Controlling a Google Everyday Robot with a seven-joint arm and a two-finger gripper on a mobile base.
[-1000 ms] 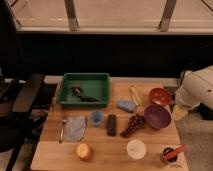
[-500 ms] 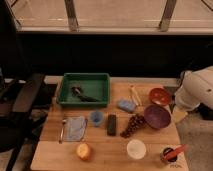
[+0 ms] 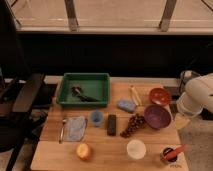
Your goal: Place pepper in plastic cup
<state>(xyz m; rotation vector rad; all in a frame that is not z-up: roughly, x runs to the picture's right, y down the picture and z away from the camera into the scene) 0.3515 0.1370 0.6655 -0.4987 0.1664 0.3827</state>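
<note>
pepper point(image 3: 177, 150): resting on small dark tin point(image 3: 167, 157), front-right corner of table point(image 3: 107, 152) | plastic cup point(image 3: 96, 117): mid-table, well apart from pepper | claw point(image 3: 180, 121): seemingly at right table edge beside purple bowl point(image 3: 157, 116); apart or together: cannot tell

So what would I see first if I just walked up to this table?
The big green tray at the back left of the table catches the eye first. So does the white robot arm at the right edge, with its gripper raised beside the purple bowl. Next comes the red-orange pepper at the front right corner, far from the light-blue plastic cup near the middle.
</note>
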